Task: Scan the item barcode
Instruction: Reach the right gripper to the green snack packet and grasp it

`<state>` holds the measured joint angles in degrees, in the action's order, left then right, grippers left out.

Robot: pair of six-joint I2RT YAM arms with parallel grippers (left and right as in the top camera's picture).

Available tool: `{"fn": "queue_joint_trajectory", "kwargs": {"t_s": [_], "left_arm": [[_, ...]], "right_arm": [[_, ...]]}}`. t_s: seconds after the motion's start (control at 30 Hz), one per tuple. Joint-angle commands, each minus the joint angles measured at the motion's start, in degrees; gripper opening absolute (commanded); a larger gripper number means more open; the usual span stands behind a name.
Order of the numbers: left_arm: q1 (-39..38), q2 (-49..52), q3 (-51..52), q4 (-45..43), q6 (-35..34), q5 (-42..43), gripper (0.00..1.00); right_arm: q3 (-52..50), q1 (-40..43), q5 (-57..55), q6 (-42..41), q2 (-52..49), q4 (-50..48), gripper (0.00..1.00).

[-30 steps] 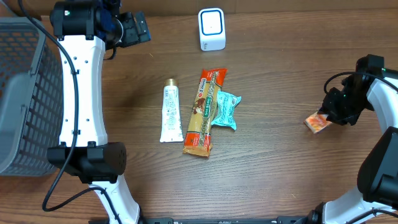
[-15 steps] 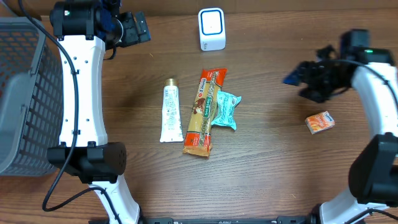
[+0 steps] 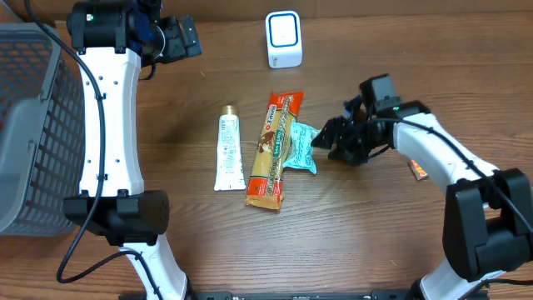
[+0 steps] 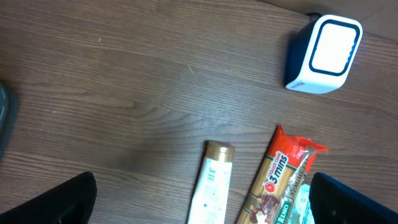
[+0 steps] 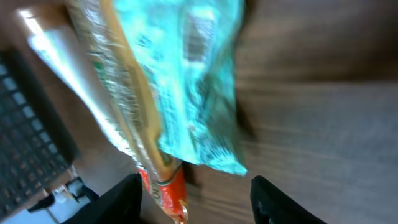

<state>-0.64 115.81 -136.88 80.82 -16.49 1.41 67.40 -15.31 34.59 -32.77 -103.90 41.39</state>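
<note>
The item in hand is judged to be the teal packet [image 3: 302,147] [image 5: 199,93]. It lies on the table on the robot's side of the scanner [image 3: 283,38] [image 4: 323,55], slightly to the scanner's right. Its left edge touches or overlaps the long orange pack of pasta, which lies directly on the robot's side of the scanner. A white tube [image 3: 227,152] lies further to the scanner's left, apart from the pasta. The right gripper [image 3: 326,140] [image 5: 199,199] sits just beside the packet's right edge with its fingers spread and nothing between them. The wrist view shows the packet ahead of the tips, not yet clamped. The left gripper [image 3: 179,39] [image 4: 199,205] is fully open and empty, well to the scanner's left. The packet appears to be a thin, crinkled film pouch. Expect it to be very light, soft, and prone to flop or fold when lifted. The glossy film is likely to slip under a shallow pinch. Take hold at the free right edge, on the flat end seam if one is there, and well clear of the pasta so that only one item rises. Close gently: the contents may crush. Keep the fingers off the printed faces. The wrist view is blurred, so the barcode position cannot be told. A small orange carton [image 3: 416,171], far to the scanner's right, is partly hidden by the right arm.
</note>
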Motion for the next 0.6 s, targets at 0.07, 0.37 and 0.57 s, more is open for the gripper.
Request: {"fn": "queue_joint_trajectory", "kwargs": {"t_s": [0.07,0.37,0.57], "left_arm": [[-0.13,0.11,-0.15,-0.02,0.66,-0.35,1.00],[-0.13,0.11,-0.15,-0.02,0.66,-0.35,1.00],[-0.13,0.11,-0.15,-0.02,0.66,-0.35,1.00]], "right_arm": [[-2.21,-6.25,-1.29,-4.96,0.87,-0.59,0.47],[-3.67,-15.87,-10.23,-15.54,0.85,-6.25,0.45],[-3.69,-14.10,-17.81,-16.76,0.85,-6.73,0.45]]}}
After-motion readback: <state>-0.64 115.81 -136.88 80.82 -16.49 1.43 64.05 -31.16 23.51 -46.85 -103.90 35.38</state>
